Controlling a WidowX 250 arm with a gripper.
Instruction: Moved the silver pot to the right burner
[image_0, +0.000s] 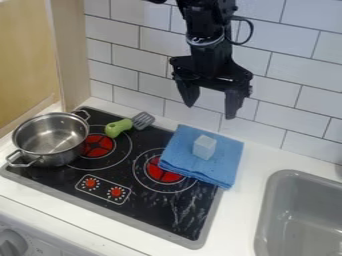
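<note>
Black two-finger gripper (210, 111) up before white wall tiles (119, 55), spread open. From left: tan panel (27, 60), shiny silver two-handled pot (52, 138) at the left end of the black glass stovetop (153, 207), green-handled spatula (119, 128) near the back edge, folded blue cloth (227, 150) under a pale block (204, 147), white countertop (256, 165), grey sink (268, 200). Partly hidden: left red burner (98, 145) by the pot, right red burner (159, 174) by the cloth. Cut off: grey knob (12, 245) at lower left, sink at right.

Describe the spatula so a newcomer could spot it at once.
Find the black stovetop below the tiled wall. Near its back edge, between the silver pot and the blue cloth, lies the spatula. Only it has a green handle and a slotted grey head.
</note>
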